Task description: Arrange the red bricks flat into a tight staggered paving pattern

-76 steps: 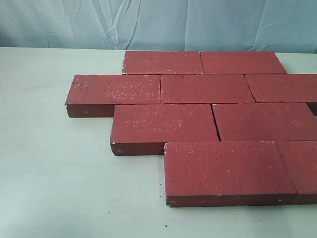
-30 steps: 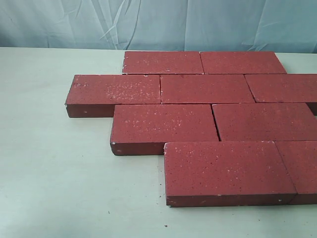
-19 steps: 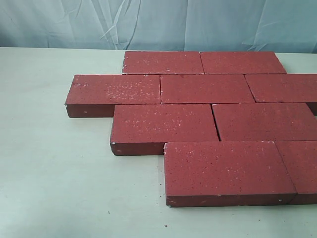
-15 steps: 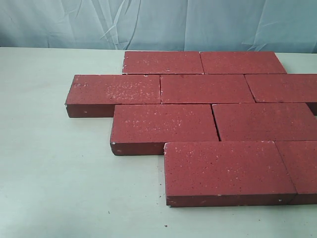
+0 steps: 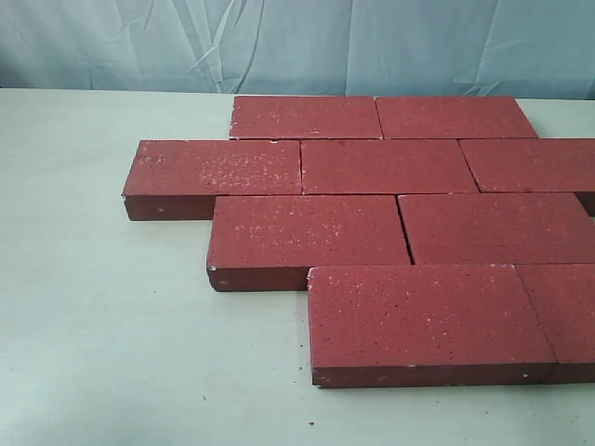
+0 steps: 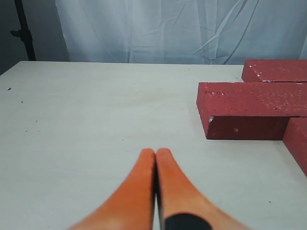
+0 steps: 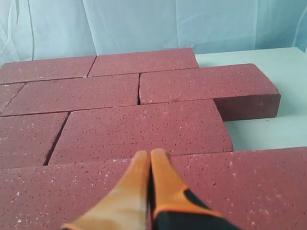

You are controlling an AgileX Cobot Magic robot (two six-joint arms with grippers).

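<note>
Exterior view shows the red bricks point(image 5: 389, 165) unmoved, tight and staggered; left tool point(image 6: 155, 154) and right tool point(image 7: 150, 155) pressed together, empty, so paving seems done.

Pale, matte worktop point(image 5: 102, 307), few small dark specks. Carries red bricks point(image 5: 389, 165), nine in sight, all flat, broad face up, four staggered rows, long sides touching. Far row: two, end to end. Second row: three, leftmost brick point(image 5: 216, 167) jutting furthest left in exterior view, rightmost cut by frame edge. Third row: two, thin slanted gap at joint. Near row: two, set furthest right, rightmost cut by frame edge. End joints offset from row to row. White speckle on top faces.
</note>
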